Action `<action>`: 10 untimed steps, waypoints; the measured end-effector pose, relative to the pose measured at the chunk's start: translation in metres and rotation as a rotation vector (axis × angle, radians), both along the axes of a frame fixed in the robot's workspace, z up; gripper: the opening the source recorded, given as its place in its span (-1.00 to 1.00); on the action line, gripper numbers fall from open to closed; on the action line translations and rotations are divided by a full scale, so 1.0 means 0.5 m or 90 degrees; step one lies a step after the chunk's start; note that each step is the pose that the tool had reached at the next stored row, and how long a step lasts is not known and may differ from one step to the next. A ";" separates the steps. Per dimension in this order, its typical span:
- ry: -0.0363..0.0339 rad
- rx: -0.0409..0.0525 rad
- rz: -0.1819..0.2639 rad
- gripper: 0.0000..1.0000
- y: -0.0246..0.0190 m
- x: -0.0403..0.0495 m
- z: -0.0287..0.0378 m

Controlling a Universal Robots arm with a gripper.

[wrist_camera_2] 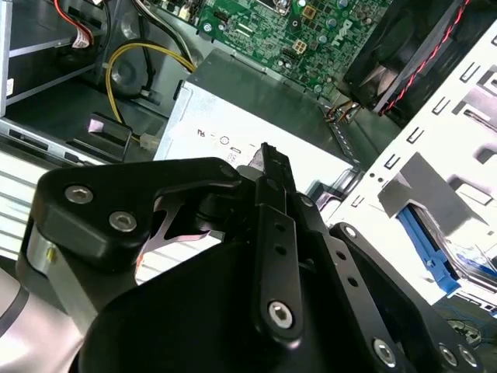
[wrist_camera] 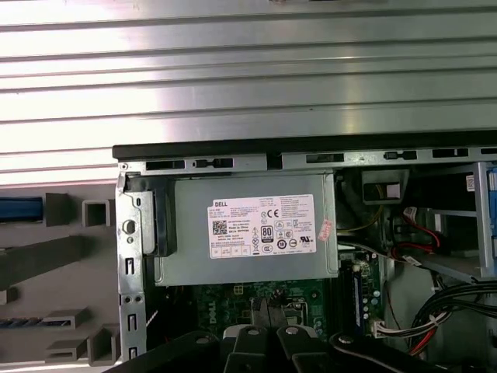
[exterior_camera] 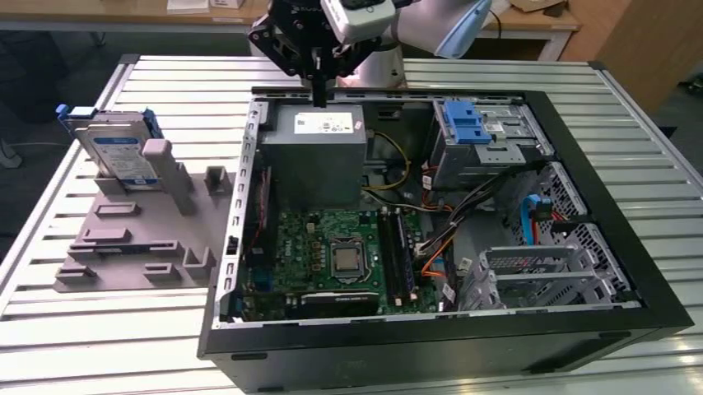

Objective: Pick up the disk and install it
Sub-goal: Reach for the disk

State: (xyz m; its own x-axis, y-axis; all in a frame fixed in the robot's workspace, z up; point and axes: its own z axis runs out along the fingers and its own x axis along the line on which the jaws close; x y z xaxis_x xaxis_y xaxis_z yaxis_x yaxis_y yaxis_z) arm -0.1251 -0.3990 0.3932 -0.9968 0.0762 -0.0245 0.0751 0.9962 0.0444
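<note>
Exterior view: disk (exterior_camera: 118, 152) standing on end in the grey holder (exterior_camera: 132, 239), well apart from the gripper (exterior_camera: 318, 97), toward the exterior view's left.
Fingers (wrist_camera_2: 269, 175) pressed together, holding nothing, above the power supply (exterior_camera: 313, 144) with its white sticker. The disk's long axis leans steeply, white-and-blue label outward.

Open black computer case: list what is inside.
A grey power-supply box with white sticker, green motherboard, grey metal drive cage with blue latch, and cables. Anything beneath the box is covered.
</note>
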 end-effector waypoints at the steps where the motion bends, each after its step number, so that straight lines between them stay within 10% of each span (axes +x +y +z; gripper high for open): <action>1: 0.0001 -0.0001 0.000 -0.79 0.0000 -0.002 0.000; 10: 0.0000 0.0000 0.000 -0.79 0.0050 -0.019 0.000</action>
